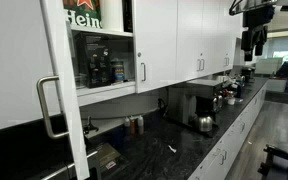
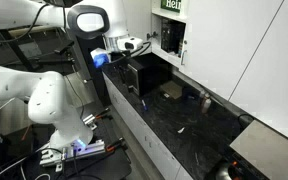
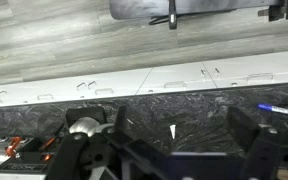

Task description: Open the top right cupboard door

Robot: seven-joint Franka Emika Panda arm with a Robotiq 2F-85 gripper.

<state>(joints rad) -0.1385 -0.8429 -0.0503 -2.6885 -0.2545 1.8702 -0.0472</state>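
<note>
- The step in hand looks like the very start: the hand point(image 1: 252, 42) hangs in the air, not touching any door.
- In the wrist view the fingers point(image 3: 252, 150) stand wide apart with nothing between them.
- The top right cupboard door point(image 1: 156, 40) is shut. It hangs on the wall above the back edge of the tabletop point(image 1: 154, 135).
- Its thin silver handle point(image 1: 142, 72) sits low on the door, next to the open shelf space.
- The hand is well apart from that handle, up by the front edge of the tabletop.
- Next, I think the hand must go across the tabletop to the handle, close around it and pull the door out.
- A kettle point(image 1: 204, 123) stands near the front edge, with a dark coffee machine point(image 1: 189, 105) behind it, below the path.
- The big white panel point(image 1: 24, 60) with the loop handle stands open near the camera and may crowd the swing.
</note>
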